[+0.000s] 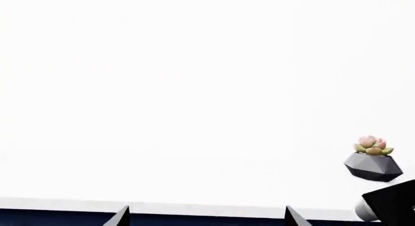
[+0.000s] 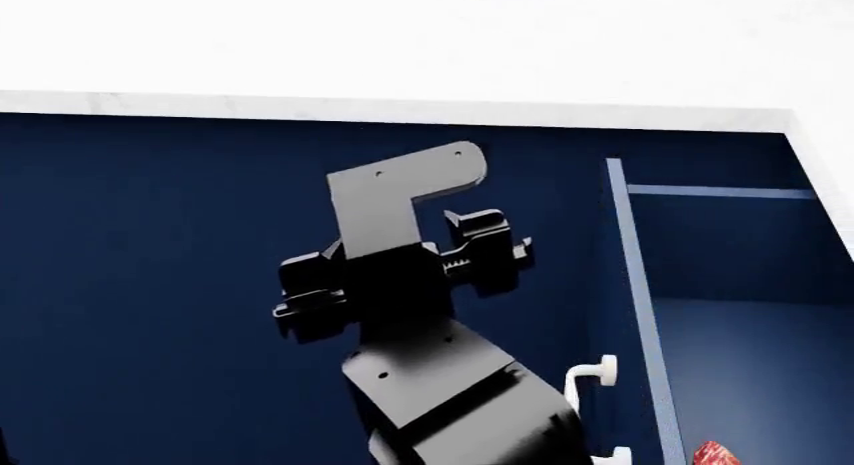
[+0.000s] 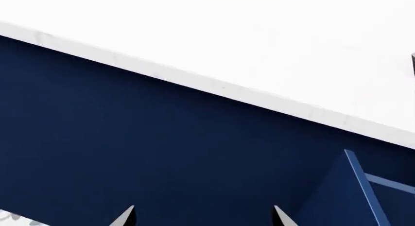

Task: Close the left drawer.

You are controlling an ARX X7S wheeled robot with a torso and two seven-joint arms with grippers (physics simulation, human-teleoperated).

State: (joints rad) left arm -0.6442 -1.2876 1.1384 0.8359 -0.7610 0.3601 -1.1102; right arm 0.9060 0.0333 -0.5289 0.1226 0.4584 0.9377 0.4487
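The left drawer [image 2: 638, 285] stands open at the right of the head view, showing its slate-blue side wall and floor. Its navy front faces left. A white curved handle [image 2: 587, 377] shows on that front, partly hidden by a black arm [image 2: 400, 285] that rises in front of the navy cabinet. The arm's fingers are hidden behind its wrist. My right gripper [image 3: 203, 217] is open and empty, facing the navy cabinet front, with the drawer front [image 3: 363, 187] off to one side. My left gripper [image 1: 206, 217] is open and empty at countertop-edge height.
The white countertop [image 2: 400, 45] runs above the navy cabinet front [image 2: 160, 285]. A succulent in a dark faceted pot [image 1: 372, 160] stands on it, with a black and white object [image 1: 389, 206] beside it. Something red [image 2: 714, 453] lies in the drawer.
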